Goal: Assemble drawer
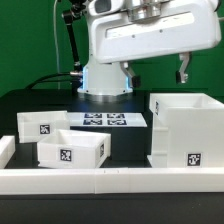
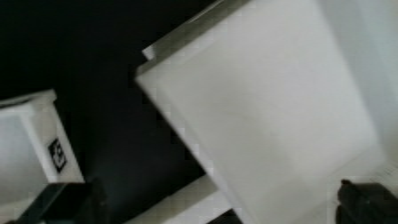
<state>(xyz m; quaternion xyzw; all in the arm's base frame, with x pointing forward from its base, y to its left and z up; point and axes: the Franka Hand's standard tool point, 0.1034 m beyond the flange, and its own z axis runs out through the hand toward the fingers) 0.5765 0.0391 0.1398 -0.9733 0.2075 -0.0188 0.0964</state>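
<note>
The white boxy drawer housing [image 1: 185,130] stands at the exterior view's right, open at the top, with a tag low on its front. Two small white trays, one behind [image 1: 45,125] and one in front [image 1: 72,152], sit at the left, each with a tag. My gripper [image 1: 155,72] hangs above the housing's back edge, open and empty, touching nothing. In the wrist view the housing [image 2: 267,110] fills most of the picture below the gripper [image 2: 210,205], blurred. The dark fingertips [image 2: 365,200] stand far apart. A tagged tray [image 2: 27,140] shows at the edge.
The marker board [image 1: 103,120] lies flat between the trays and the robot base. A low white border rail [image 1: 110,180] runs along the table's front edge. The table top is black.
</note>
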